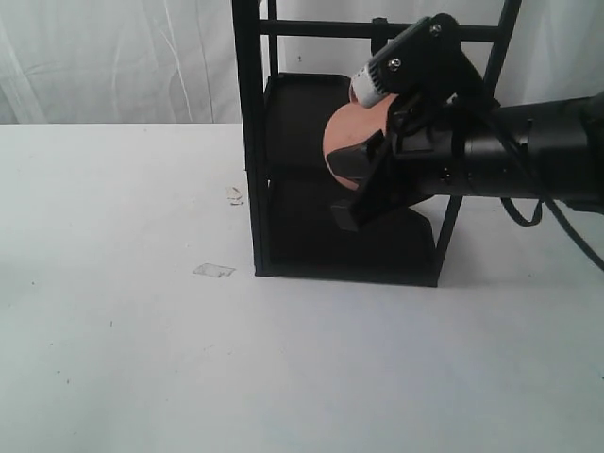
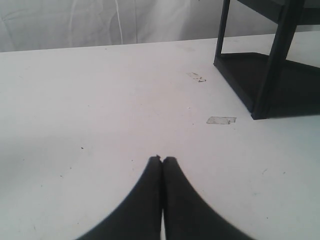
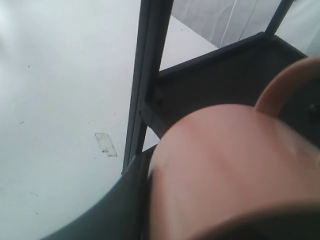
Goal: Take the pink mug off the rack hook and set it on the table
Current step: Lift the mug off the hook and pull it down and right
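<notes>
The salmon-pink mug [image 1: 345, 137] hangs in the air inside the black rack [image 1: 251, 142], level with the upper shelf. My right gripper [image 1: 353, 187] is shut on the mug, with one finger across its front and the other below it. In the right wrist view the mug [image 3: 225, 165] fills the frame beside a dark finger [image 3: 112, 212], and its loop handle [image 3: 282, 85] points away. The rack hook [image 1: 379, 36] shows as a small stub on the top crossbar; I cannot tell whether the handle touches it. My left gripper [image 2: 162, 159] is shut and empty above the white table [image 2: 100, 100].
A scrap of clear tape [image 1: 213, 271] lies on the table [image 1: 142, 330] just left of the rack's front post, with a smaller scrap [image 1: 234, 195] farther back. The rack's posts and two shelves stand close around the mug. White curtains hang behind.
</notes>
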Controlling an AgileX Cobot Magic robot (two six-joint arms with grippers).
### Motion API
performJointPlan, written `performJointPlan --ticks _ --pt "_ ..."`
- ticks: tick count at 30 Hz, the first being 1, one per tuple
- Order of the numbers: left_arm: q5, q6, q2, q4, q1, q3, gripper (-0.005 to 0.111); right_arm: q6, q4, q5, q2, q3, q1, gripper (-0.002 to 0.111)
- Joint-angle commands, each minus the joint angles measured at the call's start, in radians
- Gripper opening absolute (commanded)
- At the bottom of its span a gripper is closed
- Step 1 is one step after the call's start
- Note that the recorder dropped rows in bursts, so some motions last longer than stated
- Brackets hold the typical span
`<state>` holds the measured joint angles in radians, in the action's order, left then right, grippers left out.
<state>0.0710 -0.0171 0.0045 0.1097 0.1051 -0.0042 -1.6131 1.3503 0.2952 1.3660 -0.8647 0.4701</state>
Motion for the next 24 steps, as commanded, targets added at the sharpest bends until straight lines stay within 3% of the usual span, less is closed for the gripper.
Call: performJointPlan --ticks 1,18,24 --pt "0.005 -0.006 -0.004 0.002 -0.003 0.004 0.0 -0.006 0.007 -0.002 -0.04 -0.005 0.0 0.0" --pt "0.005 -0.006 -0.004 0.002 -0.003 0.004 0.0 0.0 0.005 0.188 -0.108 0.004 0.0 0.0" --pt "0.005 -0.006 -0.004 0.002 -0.003 0.004 0.0 0.052 -0.075 0.333 -0.108 0.008 0.0 0.0"
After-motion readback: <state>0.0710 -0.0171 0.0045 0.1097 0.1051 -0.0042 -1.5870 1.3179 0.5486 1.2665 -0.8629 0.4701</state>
